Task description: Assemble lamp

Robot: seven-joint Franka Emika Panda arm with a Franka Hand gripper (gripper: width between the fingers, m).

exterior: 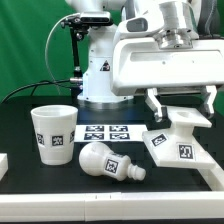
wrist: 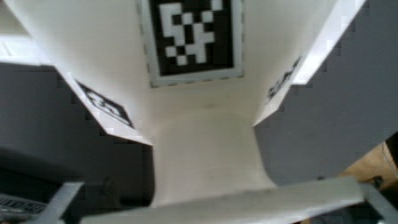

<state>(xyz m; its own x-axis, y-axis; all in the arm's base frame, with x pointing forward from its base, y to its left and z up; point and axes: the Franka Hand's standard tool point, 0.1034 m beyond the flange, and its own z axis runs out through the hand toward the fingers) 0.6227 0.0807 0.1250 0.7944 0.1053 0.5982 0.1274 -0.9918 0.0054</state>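
Overhead, the white two-finger gripper (exterior: 180, 106) hangs closed on the blocky white plastic wedge base (exterior: 178, 142).
That base is by the black desk's (exterior: 15, 125) edge at the exterior view's right; the white tapered cup-shaped shade (exterior: 52, 131) stands upright toward the opposite edge; the white round-headed bulb (exterior: 106, 162) lies sideways near the front edge.

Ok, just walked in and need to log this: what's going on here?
The Panda arm's gripper sits low over the lamp base, gripping it. The shade stands upright and the bulb lies on its side on the table, both loose near the marker board. Nothing is joined.
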